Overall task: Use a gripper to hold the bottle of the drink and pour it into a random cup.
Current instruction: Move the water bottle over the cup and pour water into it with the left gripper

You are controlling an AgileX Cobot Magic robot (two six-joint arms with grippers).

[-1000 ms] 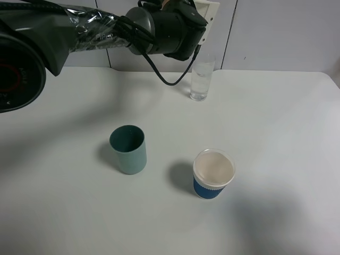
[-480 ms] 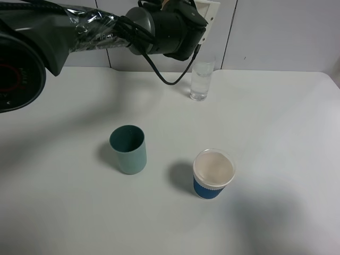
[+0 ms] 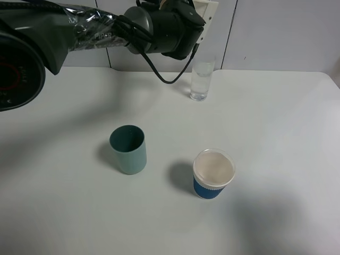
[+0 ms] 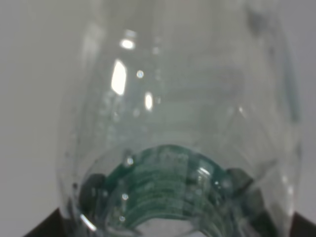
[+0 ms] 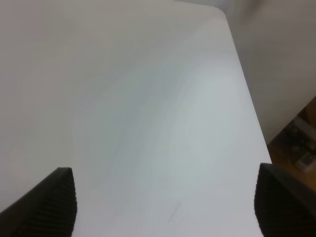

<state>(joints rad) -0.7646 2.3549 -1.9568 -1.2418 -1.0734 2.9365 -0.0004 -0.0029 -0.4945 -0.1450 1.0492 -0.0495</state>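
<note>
The bottle of the drink [image 4: 182,123] fills the left wrist view: clear plastic with a bit of dark green label low in the picture. My left gripper [image 4: 173,229] is shut on it, with dark fingertips [image 4: 52,227] at both lower corners. In the high view this gripper [image 3: 180,29] hangs at the back of the table, just above and left of the cup [image 3: 201,79], a tall clear glass holding some clear liquid. The arm's end hides the bottle there. My right gripper [image 5: 165,207] is open over bare table, nothing between its fingers.
A teal-green plastic cup [image 3: 128,150] stands left of centre on the white table [image 3: 276,122]. A white paper cup with a blue sleeve [image 3: 213,174] stands nearer the front. A black cable [image 3: 164,78] loops down beside the glass. The table's right edge [image 5: 244,84] shows in the right wrist view.
The left arm's end has stayed almost still over the glass. The cups have not moved.
</note>
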